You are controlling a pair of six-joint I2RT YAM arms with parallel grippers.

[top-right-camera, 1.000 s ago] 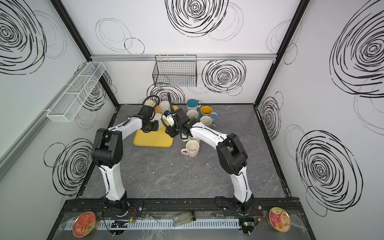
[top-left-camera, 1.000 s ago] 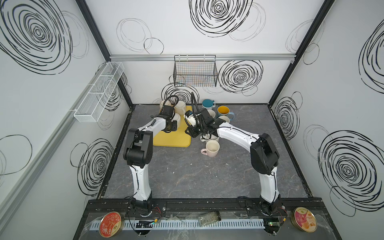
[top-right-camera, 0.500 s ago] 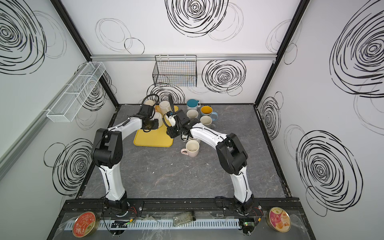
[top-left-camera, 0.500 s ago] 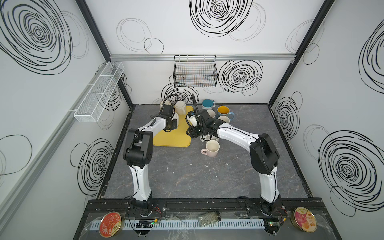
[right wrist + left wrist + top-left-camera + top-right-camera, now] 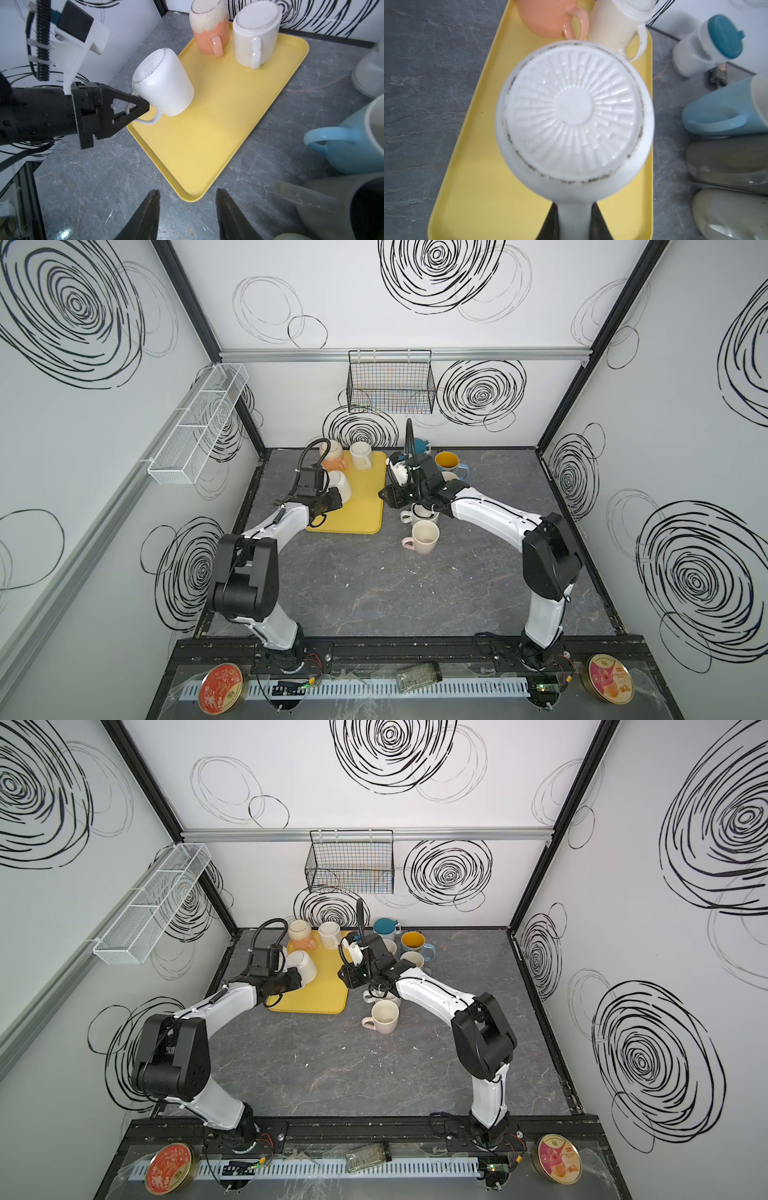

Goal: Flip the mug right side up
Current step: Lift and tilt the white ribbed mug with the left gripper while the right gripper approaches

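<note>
White mug (image 5: 164, 83): held tilted over the yellow tray (image 5: 207, 145), ribbed base uppermost.
Left gripper (image 5: 143, 108): clamped on the mug's handle.
Right gripper (image 5: 187, 192): jaws apart, nothing held, beside the tray's corner.
Progress: lifting judged done; most of the turn and the setting down are left.
Hidden: the mug's mouth is not seen.

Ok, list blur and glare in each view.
Left wrist view: the white ribbed-base ceramic mug fills the frame, slightly soft; the pale blue mug at the edge is blurred. Right wrist view: that white mug is sharp, with a glare spot; the right gripper is out of focus. Both top views: evenly lit, sharp.
</note>
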